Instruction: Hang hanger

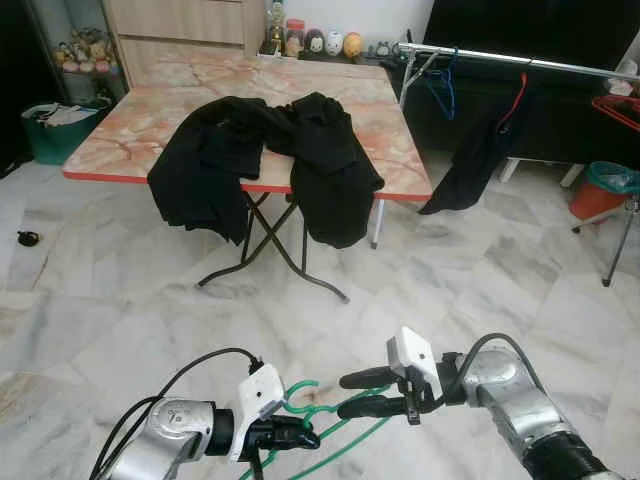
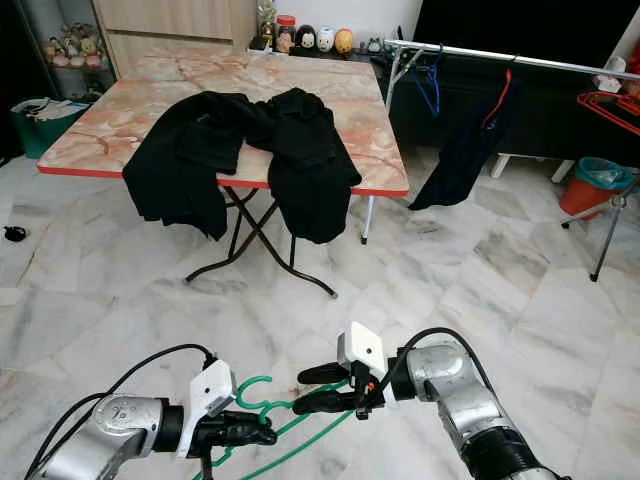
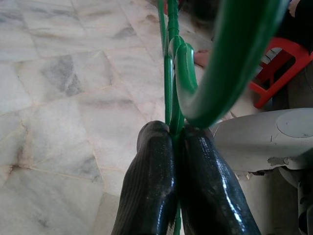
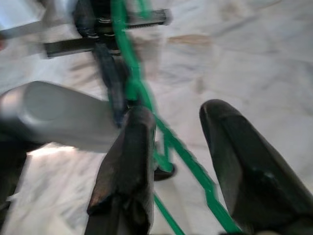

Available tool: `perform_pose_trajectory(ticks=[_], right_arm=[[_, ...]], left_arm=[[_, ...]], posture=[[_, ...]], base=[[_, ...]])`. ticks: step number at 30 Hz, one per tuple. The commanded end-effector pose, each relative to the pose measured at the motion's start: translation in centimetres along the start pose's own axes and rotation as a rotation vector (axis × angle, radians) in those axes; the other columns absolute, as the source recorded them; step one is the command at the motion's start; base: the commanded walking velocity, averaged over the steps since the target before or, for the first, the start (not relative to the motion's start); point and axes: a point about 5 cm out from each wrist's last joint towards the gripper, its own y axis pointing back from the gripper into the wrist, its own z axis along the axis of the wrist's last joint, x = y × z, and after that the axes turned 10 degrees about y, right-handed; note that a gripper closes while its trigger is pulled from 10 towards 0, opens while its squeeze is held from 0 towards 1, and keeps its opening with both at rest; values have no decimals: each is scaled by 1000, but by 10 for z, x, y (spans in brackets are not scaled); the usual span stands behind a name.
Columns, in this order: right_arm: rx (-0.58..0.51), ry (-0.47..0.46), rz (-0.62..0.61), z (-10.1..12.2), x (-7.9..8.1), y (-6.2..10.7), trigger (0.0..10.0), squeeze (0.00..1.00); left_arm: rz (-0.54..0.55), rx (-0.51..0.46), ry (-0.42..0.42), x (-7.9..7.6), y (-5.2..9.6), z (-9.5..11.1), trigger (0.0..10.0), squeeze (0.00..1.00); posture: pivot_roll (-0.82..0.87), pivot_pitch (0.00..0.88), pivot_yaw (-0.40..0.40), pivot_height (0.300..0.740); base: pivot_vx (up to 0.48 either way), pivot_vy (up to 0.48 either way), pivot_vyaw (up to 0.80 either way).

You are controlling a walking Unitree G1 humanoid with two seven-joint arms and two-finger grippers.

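My left gripper [image 1: 305, 437] is shut on a green wire hanger [image 1: 300, 392], high over the floor; the left wrist view has both black fingers [image 3: 151, 171] pinched on the green wire [image 3: 173, 73]. To its right, my right gripper [image 1: 342, 394] is open. The hanger's slanting wire [image 4: 137, 88] runs between its two fingers [image 4: 129, 161] without touching them. A metal clothes rail [image 1: 520, 62] stands at the far right. It carries a blue hanger [image 1: 443, 85] and a red hanger [image 1: 515, 95] with a black garment [image 1: 470, 160].
A folding table [image 1: 110, 150] with black clothes [image 1: 260, 150] draped over its front edge stands ahead. A green bin [image 1: 55, 125] sits at far left and an orange bucket [image 1: 605, 190] at far right. Marble floor lies between me and the rail.
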Motion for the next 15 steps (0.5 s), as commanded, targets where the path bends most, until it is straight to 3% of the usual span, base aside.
perform_pose_trajectory(ticks=[1, 2, 3, 5, 6, 7, 8, 12, 14, 15], right_arm=[[5, 25, -77, 1, -8, 5, 9961, 961], [14, 45, -127, 2, -13, 5, 10000, 427], [13, 61, -197, 3, -19, 6, 10000, 0], [2, 96, -385, 8, -36, 9, 10000, 0], [2, 96, -385, 8, -36, 9, 10000, 0], [-10, 106, -515, 11, -45, 13, 10000, 0], [-18, 106, -567, 13, -49, 14, 10000, 0], [-76, 51, -805, 16, -61, 28, 10000, 0], [-119, -13, -985, 10, -66, 42, 10000, 0], [-119, -13, -985, 10, -66, 42, 10000, 0]], left_arm=[[-21, 6, -19, -4, -3, 2, 0, 0], [-21, 10, -19, -4, -2, 1, 0, 0], [-20, 14, -19, -4, -2, 1, 0, 0], [-10, 23, -20, -3, -1, 0, 0, 0], [-10, 23, -20, -3, -1, 0, 0, 0], [9, 30, -22, -2, 0, -2, 0, 0], [17, 32, -24, -1, 1, -2, 0, 0], [76, 14, -10, 4, 8, -4, 0, 0], [173, -34, 13, 13, 19, -4, 0, 0], [173, -34, 13, 13, 19, -4, 0, 0]], posture=[[155, 0, -106, 740], [155, 0, -107, 740], [155, 0, -107, 740], [156, 0, -106, 740], [156, 0, -106, 740], [157, 0, -106, 740], [157, 0, -106, 740], [151, 0, -99, 740], [151, 0, -95, 740], [151, 0, -95, 740]], base=[[0, 0, 0], [0, 0, 0], [0, 0, 0], [0, 0, 0], [0, 0, 0], [0, 0, 0], [0, 0, 0], [0, 0, 0], [0, 0, 0], [0, 0, 0]])
